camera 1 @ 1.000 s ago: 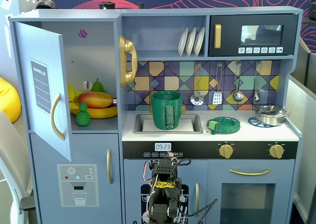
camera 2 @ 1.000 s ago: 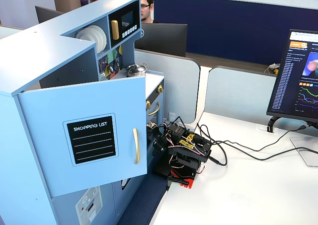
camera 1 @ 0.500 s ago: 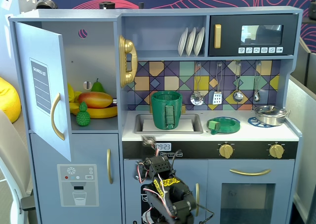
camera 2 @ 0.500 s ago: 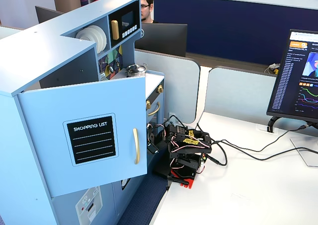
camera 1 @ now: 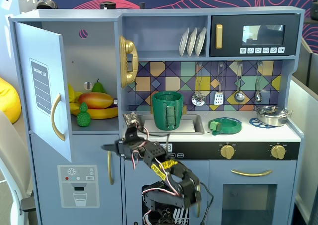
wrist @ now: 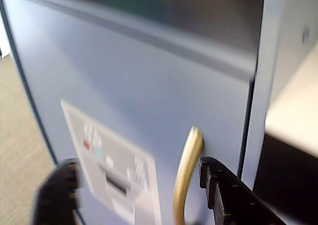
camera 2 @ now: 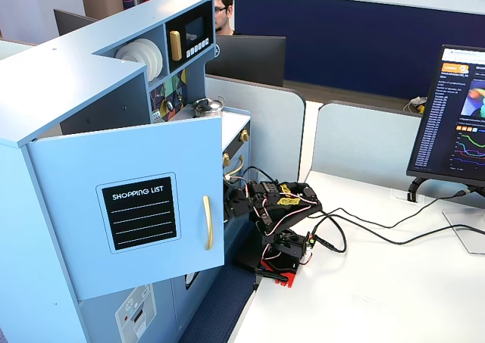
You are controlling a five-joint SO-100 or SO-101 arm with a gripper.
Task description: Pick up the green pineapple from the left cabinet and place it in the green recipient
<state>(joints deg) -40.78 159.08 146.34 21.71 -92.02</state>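
Note:
The green pineapple (camera 1: 83, 114) stands at the front of the shelf in the left cabinet (camera 1: 94, 61), whose door (camera 1: 43, 88) with the shopping list label hangs open to the left. The green recipient (camera 1: 167, 110) stands upright in the sink. My gripper (camera 1: 110, 148) is below the shelf, in front of the lower fridge door, pointing left. In the wrist view the gripper (wrist: 134, 187) is open and empty, its jaws either side of the dispenser label (wrist: 114, 170) and the gold handle (wrist: 186, 178). The open door (camera 2: 129, 207) hides the pineapple in a fixed view.
A mango (camera 1: 95, 100), bananas (camera 1: 102, 113) and a green pear (camera 1: 98, 87) lie behind the pineapple. A flat green dish (camera 1: 225, 125) and a steel pan (camera 1: 272, 114) sit on the counter. The arm's base (camera 2: 279, 263) stands on a white desk with cables.

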